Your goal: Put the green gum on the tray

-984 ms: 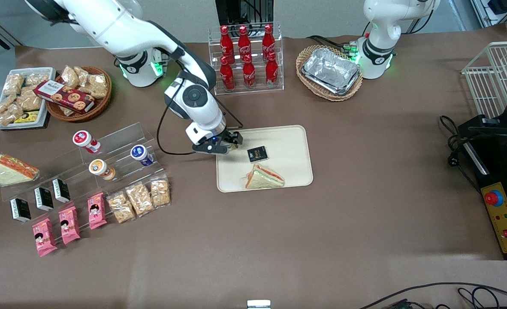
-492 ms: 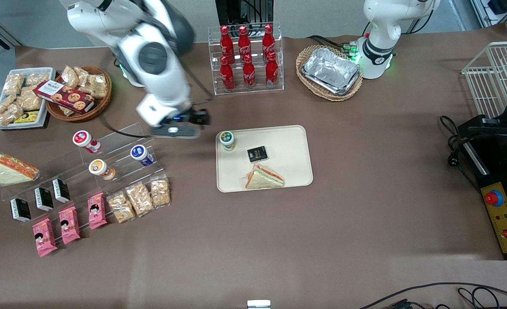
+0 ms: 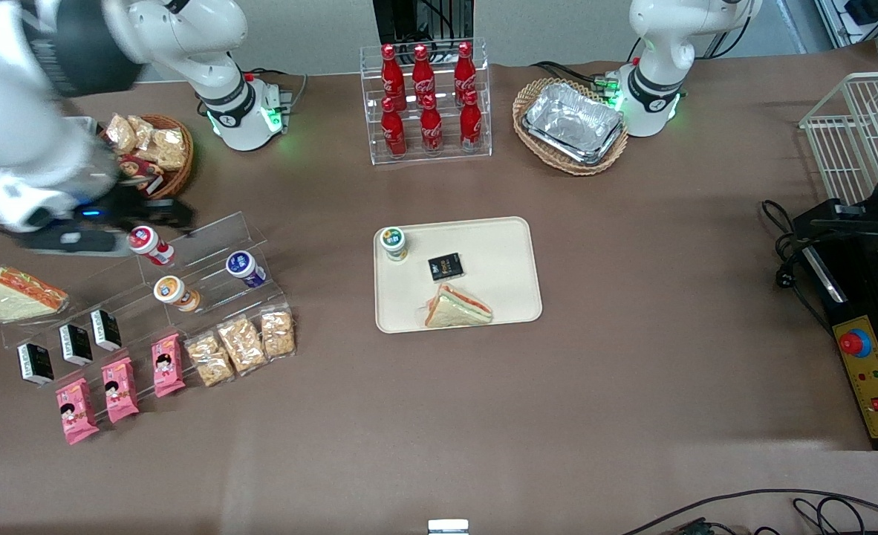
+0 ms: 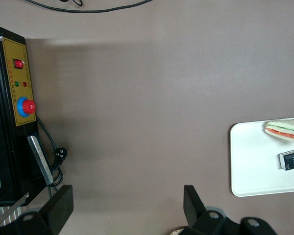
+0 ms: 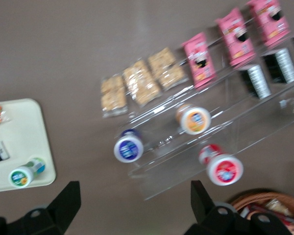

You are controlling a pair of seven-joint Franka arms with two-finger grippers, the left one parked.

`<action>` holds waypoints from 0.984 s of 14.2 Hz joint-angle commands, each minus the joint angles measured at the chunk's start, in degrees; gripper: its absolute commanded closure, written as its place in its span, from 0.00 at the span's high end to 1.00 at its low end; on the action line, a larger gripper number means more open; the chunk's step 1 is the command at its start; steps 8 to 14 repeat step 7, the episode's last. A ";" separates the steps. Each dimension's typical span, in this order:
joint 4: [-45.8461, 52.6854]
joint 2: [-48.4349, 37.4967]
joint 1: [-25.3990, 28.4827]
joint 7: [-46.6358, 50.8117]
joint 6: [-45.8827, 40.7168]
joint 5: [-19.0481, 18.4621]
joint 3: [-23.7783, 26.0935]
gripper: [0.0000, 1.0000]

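The green gum [image 3: 393,241] stands upright on the beige tray [image 3: 498,253], in the corner nearest the working arm, beside a black packet [image 3: 445,266]. My gripper [image 3: 158,213] hangs well away from it, toward the working arm's end of the table, above the clear stepped stand [image 3: 209,245]. It is open and holds nothing. The right wrist view shows the gripper [image 5: 134,205] with its jaws wide apart over the stand, the green gum [image 5: 24,175] and the tray [image 5: 19,132] off to one side.
On the stand are a red-lidded [image 3: 145,243], an orange-lidded [image 3: 173,291] and a blue-lidded canister [image 3: 244,267]. A sandwich [image 3: 457,307] lies on the tray. A wicker snack basket [image 3: 157,152] sits near the gripper. Snack packs [image 3: 242,343] lie nearer the camera.
My gripper let go of the green gum on the tray, rose, and swung away toward the working arm's end of the table, over the stand. The gum stays put.
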 commanded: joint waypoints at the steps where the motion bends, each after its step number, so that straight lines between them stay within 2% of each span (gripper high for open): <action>1: 3.67 0.27 0.33 -9.31 -1.92 1.43 -8.07 1.00; 6: 4.55 0.53 0.16 -14.59 -1.83 1.25 -13.27 1.00; 14: 4.47 0.62 0.07 -15.22 -1.83 1.16 -13.54 1.00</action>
